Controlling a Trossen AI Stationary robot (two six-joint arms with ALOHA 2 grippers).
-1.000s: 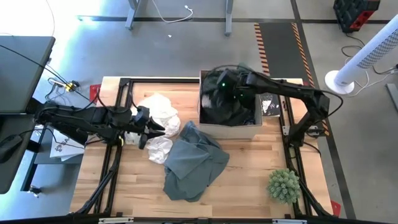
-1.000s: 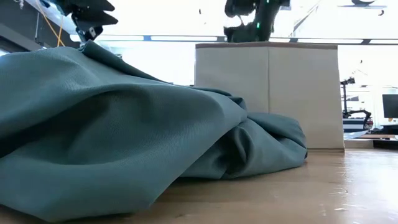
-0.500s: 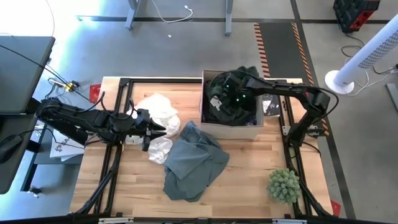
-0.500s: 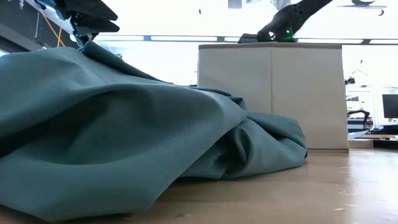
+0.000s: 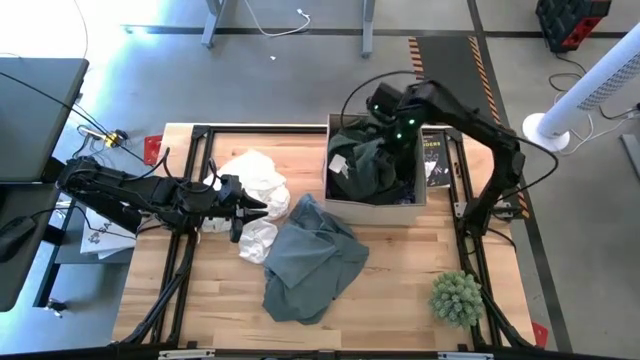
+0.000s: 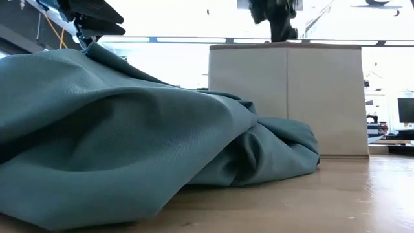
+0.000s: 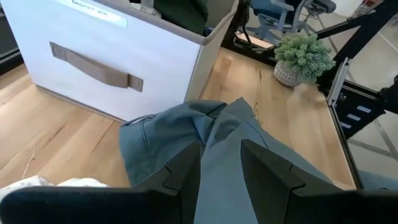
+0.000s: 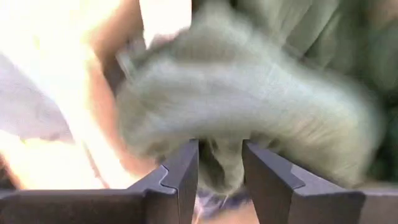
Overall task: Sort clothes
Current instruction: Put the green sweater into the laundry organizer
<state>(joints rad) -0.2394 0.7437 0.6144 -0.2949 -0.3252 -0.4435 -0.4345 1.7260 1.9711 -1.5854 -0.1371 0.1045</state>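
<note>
On the wooden tabletop, the left pincer hovered spread beside the white garment, the right pincer parted above the box.

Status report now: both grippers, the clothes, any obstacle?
Right gripper above the box, fingers apart, nothing held. Left gripper waits by white cloth, fingers apart. Dark clothes in box; grey-green garment on table. No obstacle seen.

Beside the left gripper lies a plain white garment; just ahead of its fingers spreads a solid grey-green garment. Below the right gripper, a tan box holds dark black and olive-green cloth.
</note>
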